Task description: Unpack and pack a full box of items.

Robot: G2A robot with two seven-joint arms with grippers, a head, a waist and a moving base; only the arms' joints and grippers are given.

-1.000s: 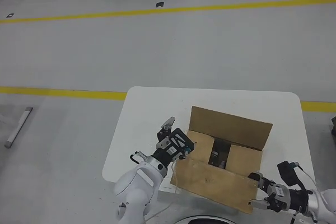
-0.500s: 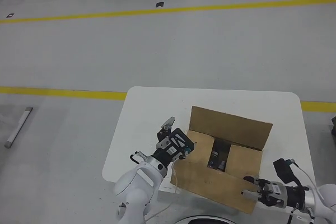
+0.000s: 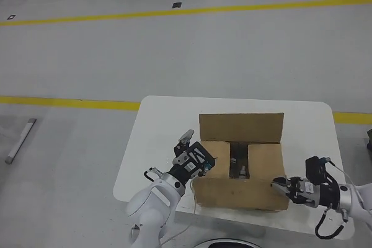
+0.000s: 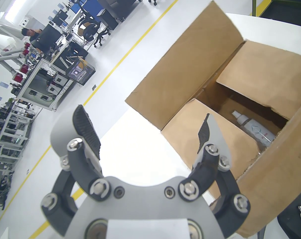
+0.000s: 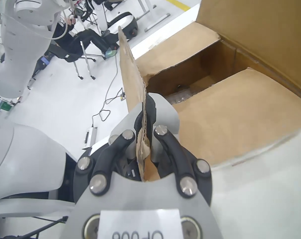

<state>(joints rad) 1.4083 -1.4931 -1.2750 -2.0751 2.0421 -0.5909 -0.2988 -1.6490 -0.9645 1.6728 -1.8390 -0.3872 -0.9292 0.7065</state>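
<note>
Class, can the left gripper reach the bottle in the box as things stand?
Probably not: the open left gripper hovers by the box, and its folded flaps leave only a narrow gap above the bottle.

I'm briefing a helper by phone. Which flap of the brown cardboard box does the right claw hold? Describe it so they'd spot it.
On the white rounded table sits an open brown cardboard box. Its long flap on the robot's side stands up, while two short flaps lie folded over the opening. Only this flap is pinched, at one end, by the right claw.
</note>
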